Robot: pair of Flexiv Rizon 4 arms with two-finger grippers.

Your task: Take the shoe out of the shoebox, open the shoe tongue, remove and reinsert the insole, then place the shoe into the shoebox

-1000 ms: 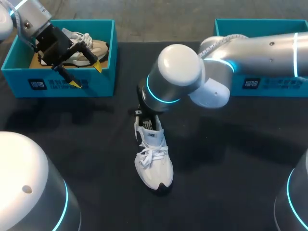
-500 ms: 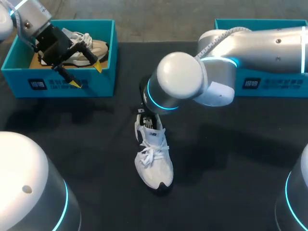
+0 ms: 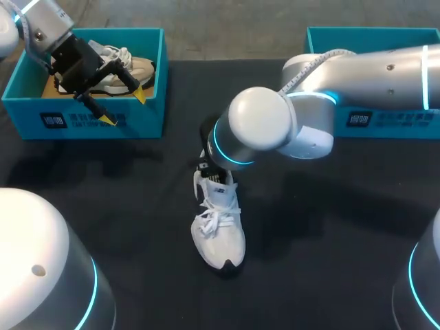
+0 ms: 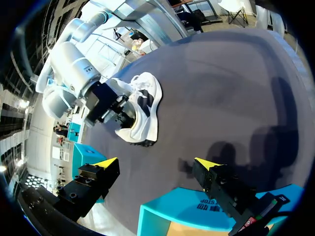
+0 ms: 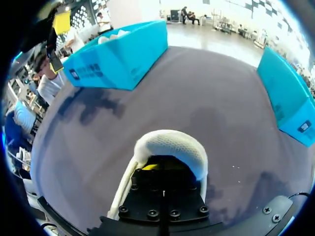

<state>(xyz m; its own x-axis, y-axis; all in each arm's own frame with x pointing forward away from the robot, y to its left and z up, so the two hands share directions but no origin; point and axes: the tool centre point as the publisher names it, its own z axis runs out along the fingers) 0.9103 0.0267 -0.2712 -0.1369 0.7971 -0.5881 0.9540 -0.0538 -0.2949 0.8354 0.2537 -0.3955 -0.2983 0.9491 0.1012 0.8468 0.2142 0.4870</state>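
A white laced shoe point(image 3: 218, 230) stands on the black table, toe toward the front edge. My right arm comes in from the right, and its gripper point(image 3: 207, 169) points down into the shoe's heel opening. In the right wrist view the gripper point(image 5: 157, 167) is shut, its yellow tips sunk inside the shoe behind the white heel collar point(image 5: 172, 143). What they touch in there is hidden. My left gripper point(image 3: 124, 106) hangs open over the left teal shoebox point(image 3: 89, 120) with nothing between its fingers. From the left wrist view the left gripper point(image 4: 156, 163) looks across the table at the shoe point(image 4: 143, 110).
A beige shoe point(image 3: 130, 67) lies in the left shoebox. A second teal shoebox point(image 3: 385, 120) stands at the back right, under my right arm. Its wall point(image 5: 290, 98) shows beside the gripper in the right wrist view, with the left box point(image 5: 118, 54) ahead.
My right arm's wrist has shifted a little to the right and toward the front over the heel. The shoe has barely been nudged. The left arm has not moved.
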